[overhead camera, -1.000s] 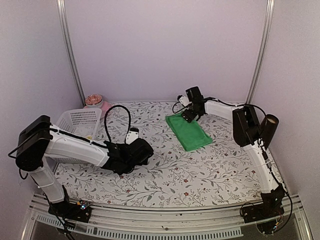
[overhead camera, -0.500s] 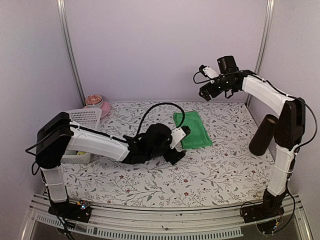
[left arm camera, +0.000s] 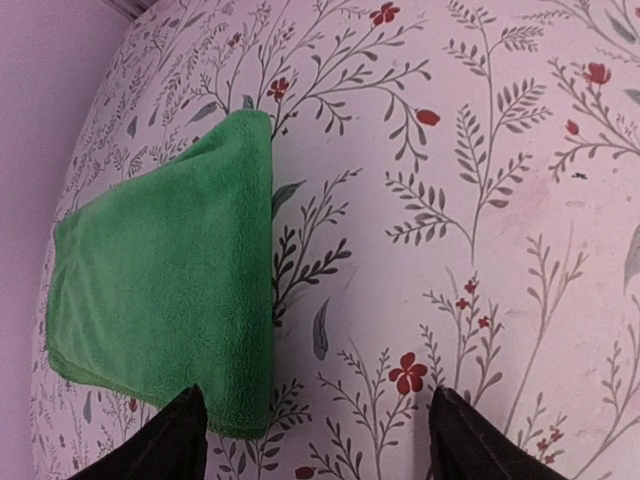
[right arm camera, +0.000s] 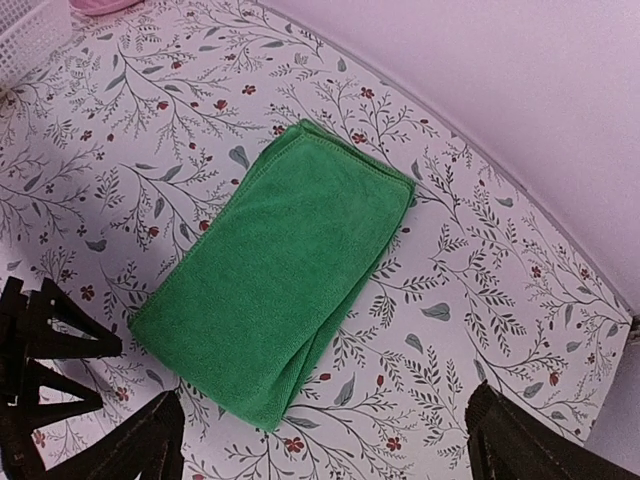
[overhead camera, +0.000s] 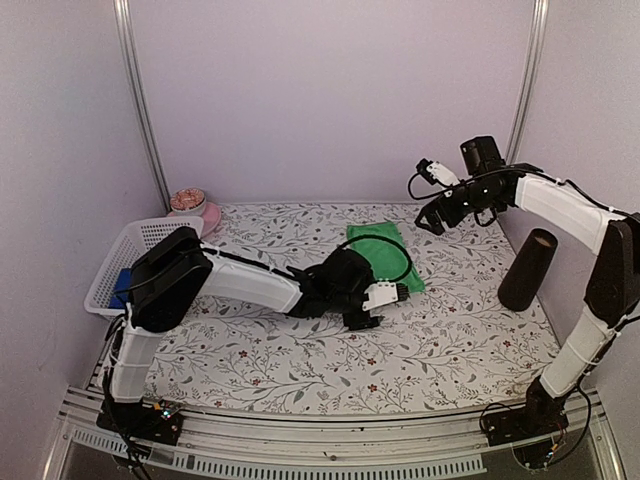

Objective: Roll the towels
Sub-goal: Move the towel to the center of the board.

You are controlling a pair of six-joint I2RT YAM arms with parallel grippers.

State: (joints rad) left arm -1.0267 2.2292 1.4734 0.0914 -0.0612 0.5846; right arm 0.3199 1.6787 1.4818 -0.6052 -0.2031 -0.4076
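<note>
The green towel (overhead camera: 383, 255) lies flat on the counter (overhead camera: 300, 360), toward the back and a little right of the middle. It is plain bright green, soft and nappy, and folded into a long rectangle. The stacked layers show along one long side and at the near short end. Its edges run straight and its corners are slightly rounded.

The left hand (left arm camera: 315, 445) is low at the towel's near short end, with its fingers spread wide. In the left wrist view one fingertip (left arm camera: 180, 440) overlaps the towel's near edge by a corner, and the other stands over bare flowered counter beside it. Whether the first fingertip touches the cloth cannot be told.

The right hand (overhead camera: 432, 215) hangs high above the back right of the counter. Its fingers are spread wide and hold nothing.

Flowered counter shows on every side of the towel, with the widest stretch toward the front. A white basket (overhead camera: 130, 262) sits at the left edge, well apart from the towel. A pink bowl (overhead camera: 195, 208) stands behind it in the back corner. A dark cylinder (overhead camera: 527, 270) stands upright near the right edge, well apart from the towel.
</note>
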